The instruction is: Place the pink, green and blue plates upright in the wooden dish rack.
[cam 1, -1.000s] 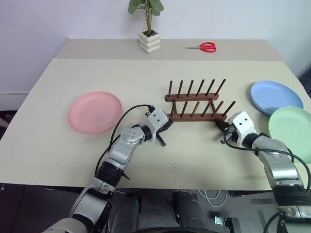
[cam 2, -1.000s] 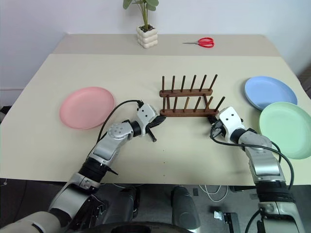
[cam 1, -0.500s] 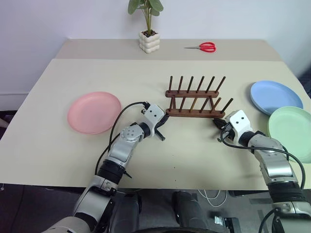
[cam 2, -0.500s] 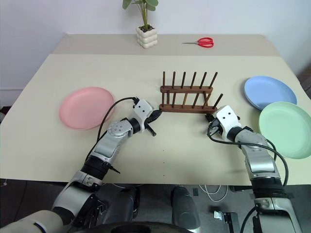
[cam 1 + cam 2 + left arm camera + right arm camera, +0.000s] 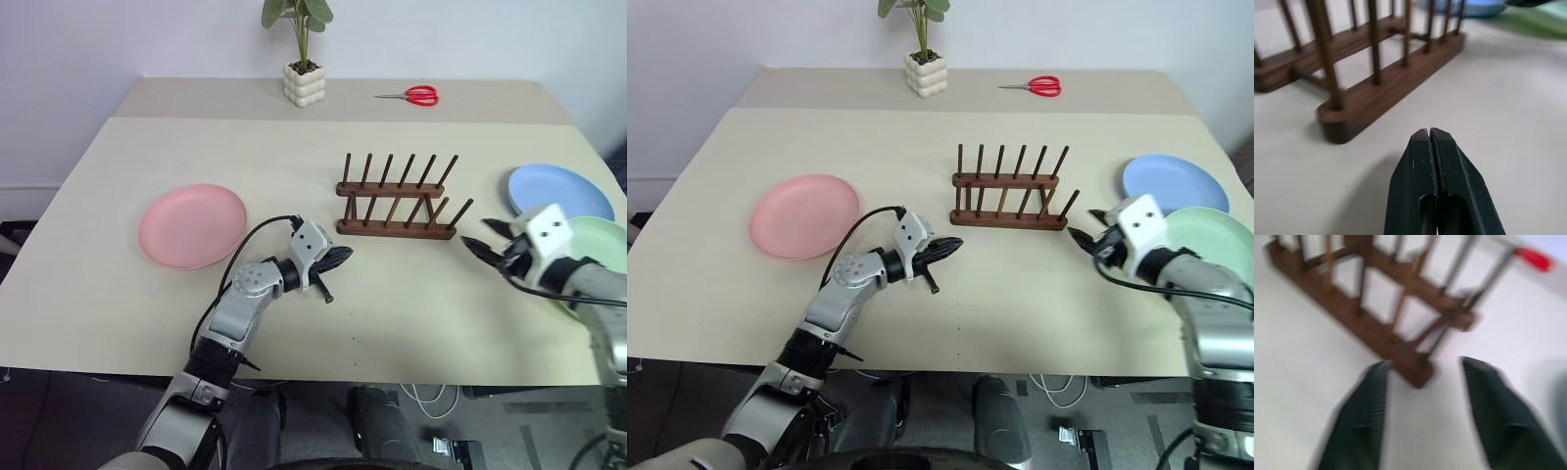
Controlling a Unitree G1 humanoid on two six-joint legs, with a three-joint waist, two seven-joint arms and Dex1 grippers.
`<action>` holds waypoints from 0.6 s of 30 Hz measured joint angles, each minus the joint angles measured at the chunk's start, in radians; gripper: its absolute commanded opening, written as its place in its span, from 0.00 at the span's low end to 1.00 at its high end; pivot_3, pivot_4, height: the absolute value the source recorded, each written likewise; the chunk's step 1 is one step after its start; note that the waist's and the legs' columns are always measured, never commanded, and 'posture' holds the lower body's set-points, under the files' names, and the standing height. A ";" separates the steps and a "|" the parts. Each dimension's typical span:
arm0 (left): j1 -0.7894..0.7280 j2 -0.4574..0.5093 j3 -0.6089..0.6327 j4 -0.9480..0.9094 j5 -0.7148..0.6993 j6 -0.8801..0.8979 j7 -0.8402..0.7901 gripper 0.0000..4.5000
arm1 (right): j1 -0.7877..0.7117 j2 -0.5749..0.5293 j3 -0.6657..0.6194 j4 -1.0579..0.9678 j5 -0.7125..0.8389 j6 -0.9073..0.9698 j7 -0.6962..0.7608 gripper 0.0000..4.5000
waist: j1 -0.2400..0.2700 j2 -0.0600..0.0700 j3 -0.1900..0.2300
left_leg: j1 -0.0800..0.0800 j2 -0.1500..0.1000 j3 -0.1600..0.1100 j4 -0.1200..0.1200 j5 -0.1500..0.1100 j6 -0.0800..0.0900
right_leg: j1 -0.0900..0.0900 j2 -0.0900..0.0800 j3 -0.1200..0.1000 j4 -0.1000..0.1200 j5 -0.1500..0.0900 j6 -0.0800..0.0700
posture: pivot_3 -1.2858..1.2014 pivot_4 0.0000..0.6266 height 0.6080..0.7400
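Observation:
The wooden dish rack (image 5: 397, 204) stands empty at mid-table, its pegs upright. Far to its left the pink plate (image 5: 193, 225) lies flat. At the right edge the blue plate (image 5: 556, 190) lies flat, with the green plate (image 5: 600, 257) just in front of it, partly covered by my right hand. My left gripper (image 5: 341, 257) is shut and empty, a short way off the rack's left end (image 5: 1334, 128). My right gripper (image 5: 481, 237) is open and empty, raised just right of the rack's right end (image 5: 1418, 374).
A potted plant (image 5: 302, 70) and red scissors (image 5: 419, 95) sit on the far table strip behind the rack. Bare tabletop (image 5: 392, 304) lies in front of the rack, between my two arms.
My right gripper has opened, risen and drawn away to the right of the rack's end. My left gripper, still shut, has pulled back a little from the rack's left end.

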 measured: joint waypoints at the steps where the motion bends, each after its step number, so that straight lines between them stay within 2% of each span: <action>1: 0.007 0.000 -0.001 -0.015 -0.015 0.001 -0.020 0.00 | 0.019 -0.014 -0.039 -0.014 0.017 0.031 0.002 0.98 | -0.001 0.000 0.000 | 0.000 0.000 0.000 0.000 0.000 0.000 | 0.000 0.000 0.000 0.000 0.000 -0.001 | 0.52 0.24 0.92; 7: 0.019 0.002 -0.056 -0.051 -0.083 0.011 -0.163 0.00 | 0.153 -0.051 -0.202 -0.090 0.060 0.204 -0.015 0.99 | -0.004 0.000 0.000 | 0.000 0.000 0.000 0.000 0.000 0.000 | 0.000 0.001 0.000 0.000 -0.001 -0.002 | 0.52 0.24 0.92; 12: -0.005 -0.021 -0.087 -0.020 -0.087 -0.002 -0.210 0.00 | 0.309 -0.032 -0.222 -0.140 0.039 0.259 -0.037 0.99 | -0.003 0.000 0.000 | 0.000 0.000 0.000 0.000 0.000 0.000 | 0.000 0.000 0.000 0.000 -0.001 -0.002 | 0.52 0.24 0.92; 18: -0.032 -0.040 -0.097 0.007 -0.087 -0.012 -0.244 0.00 | 0.327 -0.003 -0.208 -0.145 0.007 0.255 -0.088 0.99 | -0.010 0.001 -0.001 | 0.001 0.000 0.001 0.000 0.000 0.000 | 0.000 0.000 0.001 0.000 -0.001 -0.002 | 0.52 0.24 0.92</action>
